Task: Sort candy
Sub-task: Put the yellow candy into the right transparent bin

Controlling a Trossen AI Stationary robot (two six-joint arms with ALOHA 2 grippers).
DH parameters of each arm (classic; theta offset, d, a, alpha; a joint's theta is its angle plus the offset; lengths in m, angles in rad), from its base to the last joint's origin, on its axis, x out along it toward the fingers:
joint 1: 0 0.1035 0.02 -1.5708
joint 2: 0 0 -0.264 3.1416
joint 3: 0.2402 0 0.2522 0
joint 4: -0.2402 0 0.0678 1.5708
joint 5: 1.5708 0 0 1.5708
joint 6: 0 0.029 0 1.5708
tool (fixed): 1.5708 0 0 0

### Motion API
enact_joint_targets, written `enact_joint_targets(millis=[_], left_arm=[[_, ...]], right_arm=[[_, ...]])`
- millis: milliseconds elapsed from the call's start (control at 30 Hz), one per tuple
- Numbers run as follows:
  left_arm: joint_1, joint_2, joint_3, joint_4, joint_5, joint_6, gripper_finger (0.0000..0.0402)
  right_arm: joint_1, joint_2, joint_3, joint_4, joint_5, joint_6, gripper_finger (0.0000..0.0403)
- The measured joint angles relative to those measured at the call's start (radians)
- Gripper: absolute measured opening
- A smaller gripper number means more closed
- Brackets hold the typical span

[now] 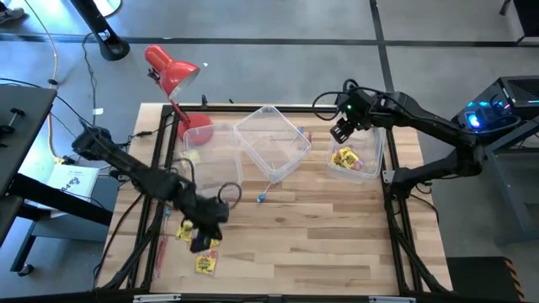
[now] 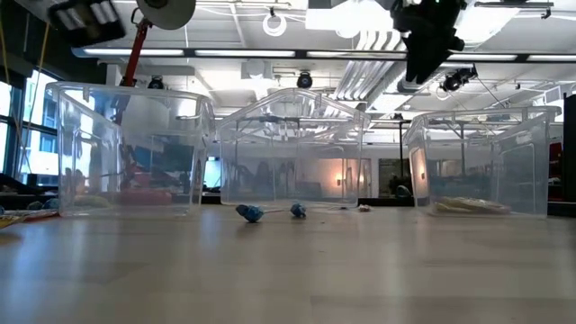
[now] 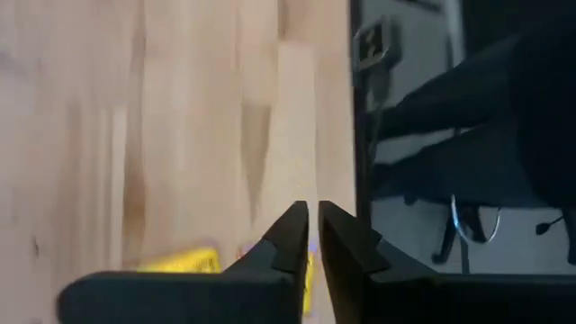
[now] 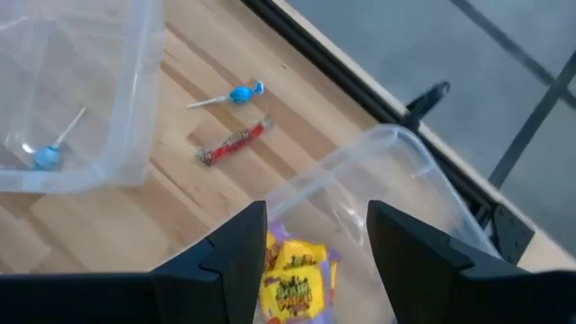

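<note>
Wooden table [image 1: 320,244] carries three clear bins [image 1: 271,141] along its far edge. Right gripper [image 4: 315,236], fingers apart and empty, hangs over the right-hand bin's yellow packets [image 1: 346,157]. Left gripper [image 1: 202,238], nearly closed, hovers above candy [image 1: 205,263] near the front-left corner.

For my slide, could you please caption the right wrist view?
Open right gripper above a clear bin holding yellow packets.

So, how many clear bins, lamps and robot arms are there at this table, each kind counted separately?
Clear bins: 3
Red lamp: 1
Robot arms: 2
Total: 6
</note>
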Motion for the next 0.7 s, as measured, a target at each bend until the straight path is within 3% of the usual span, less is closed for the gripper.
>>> enact_joint_targets(millis=[200, 433, 700], left_arm=[[-0.057, 0.1, -0.001, -0.093, -0.022, -0.046, 0.0113], [-0.083, 0.222, 0.0, -0.302, -0.175, -0.017, 0.0212], [-0.1, 0.353, 0.0, -0.237, -0.21, -0.056, 0.0263]], right_arm=[[0.0, 0.0, 0.0, 0.046, -0.023, -0.05, 0.0188], [0.0, 0.0, 0.0, 0.029, -0.049, -0.063, 0.0188], [0.0, 0.0, -0.001, 0.029, -0.052, -0.025, 0.0188]])
